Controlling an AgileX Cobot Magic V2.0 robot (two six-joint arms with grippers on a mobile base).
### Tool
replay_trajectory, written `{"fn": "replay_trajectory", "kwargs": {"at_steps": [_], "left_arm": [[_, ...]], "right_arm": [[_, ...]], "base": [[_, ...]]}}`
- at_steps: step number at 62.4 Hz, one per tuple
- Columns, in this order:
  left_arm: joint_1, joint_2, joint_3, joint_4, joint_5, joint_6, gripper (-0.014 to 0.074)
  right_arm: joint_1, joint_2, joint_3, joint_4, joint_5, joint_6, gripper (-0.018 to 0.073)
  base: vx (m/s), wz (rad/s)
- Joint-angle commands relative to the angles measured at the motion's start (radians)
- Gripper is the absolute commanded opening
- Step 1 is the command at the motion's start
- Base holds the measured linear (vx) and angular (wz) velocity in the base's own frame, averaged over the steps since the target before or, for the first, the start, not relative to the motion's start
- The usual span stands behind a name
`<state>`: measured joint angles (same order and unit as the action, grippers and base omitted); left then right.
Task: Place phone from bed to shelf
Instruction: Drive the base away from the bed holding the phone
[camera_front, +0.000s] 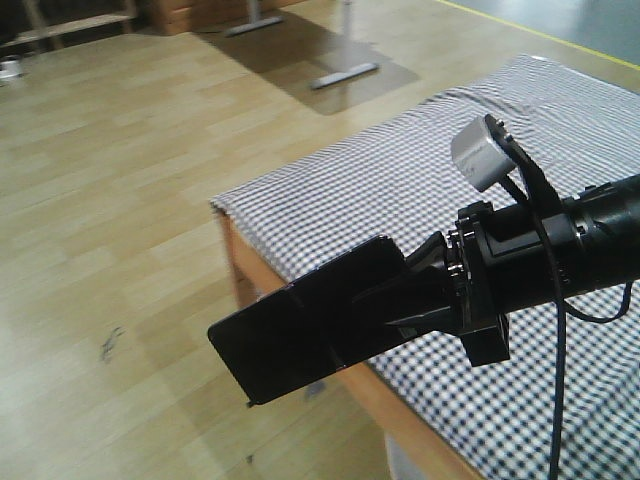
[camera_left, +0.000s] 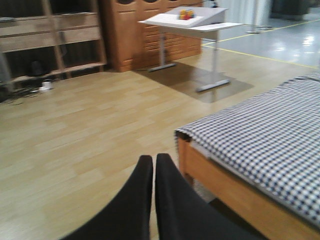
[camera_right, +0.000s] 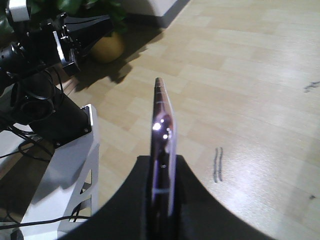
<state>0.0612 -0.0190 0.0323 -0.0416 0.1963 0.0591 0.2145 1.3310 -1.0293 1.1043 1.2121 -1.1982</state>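
I see right hand (camera_front: 405, 290) pinching phone (camera_front: 300, 335), held in air over floor (camera_front: 120, 200), by bed (camera_front: 400, 180) edge. Left hand (camera_left: 153, 160) pressed together, above floor near bed.

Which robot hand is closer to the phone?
Right. The right gripper is clamped on the phone, with a finger on each side. The left gripper is shut and empty, off by the corner of the bed, with no phone in its view.
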Motion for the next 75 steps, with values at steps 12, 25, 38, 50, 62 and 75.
{"fn": "replay_trajectory", "kwargs": {"at_steps": [12, 25, 38, 50, 62, 75], "left_arm": [[0.001, -0.008, 0.007, -0.009, -0.070, 0.000, 0.0001], [0.001, -0.008, 0.007, -0.009, -0.070, 0.000, 0.0001], [0.001, -0.008, 0.007, -0.009, -0.070, 0.000, 0.0001], [0.001, -0.008, 0.007, -0.009, -0.070, 0.000, 0.0001], [0.001, -0.008, 0.007, -0.009, -0.070, 0.000, 0.0001], [0.001, -0.008, 0.007, -0.009, -0.070, 0.000, 0.0001]], "right_arm": [[-0.001, -0.031, -0.026, 0.082, 0.062, -0.011, -0.0002], [-0.001, -0.031, -0.026, 0.082, 0.062, -0.011, -0.0002], [-0.001, -0.031, -0.026, 0.082, 0.062, -0.011, -0.0002], [-0.001, -0.031, -0.026, 0.082, 0.062, -0.011, -0.0002], [-0.001, -0.031, -0.026, 0.082, 0.062, -0.011, -0.0002], [-0.001, -0.031, -0.026, 0.082, 0.062, -0.014, -0.0002]], "base": [[-0.14, 0.64], [-0.13, 0.61], [-0.12, 0.56], [-0.11, 0.45], [-0.09, 0.34], [-0.05, 0.21]]}}
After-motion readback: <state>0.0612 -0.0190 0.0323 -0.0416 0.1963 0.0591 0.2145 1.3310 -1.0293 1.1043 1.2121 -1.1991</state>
